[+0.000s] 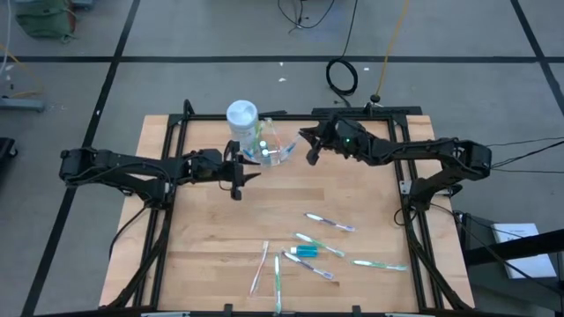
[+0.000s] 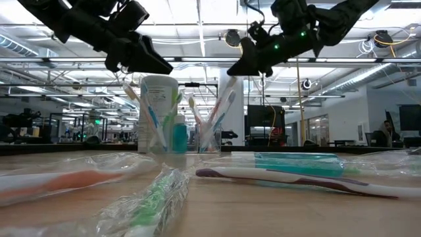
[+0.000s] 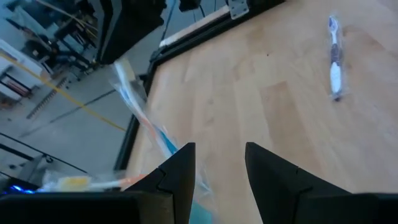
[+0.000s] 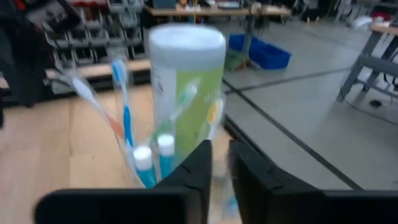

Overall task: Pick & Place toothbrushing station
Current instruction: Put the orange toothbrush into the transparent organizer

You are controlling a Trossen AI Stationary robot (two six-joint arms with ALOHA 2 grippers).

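Observation:
The clear plastic holder [image 1: 267, 150] stands at the table's far middle and holds several wrapped toothbrushes and small blue toothpaste tubes [image 4: 144, 163]. A white-lidded green canister [image 1: 242, 114] stands just to its left, slightly farther back. My right gripper [image 1: 310, 151] is above the holder's right side, shut on a wrapped toothbrush [image 2: 220, 108] that slants down into the holder. My left gripper [image 1: 238, 183] hangs open and empty just left and near of the holder. Several wrapped toothbrushes [image 1: 330, 222] and a blue tube [image 1: 306, 251] lie flat on the near table. My right gripper pinches the upper end of the wrapped toothbrush [image 2: 230, 82] between its two fingers, coming slantwise from above and the table's right. The toothbrush hangs tilted below the fingers, its lower end inside the holder [image 2: 209, 135]. The fingers hide the exact place of contact in the wrist view.
Loose wrapped toothbrushes lie at the near middle and near right [image 1: 379, 262], [image 1: 260, 269], [image 1: 278, 282]. A purple-and-white one [image 3: 334, 59] lies on bare wood ahead of my left gripper. The black frame rails [image 1: 401, 189] run along the table's sides.

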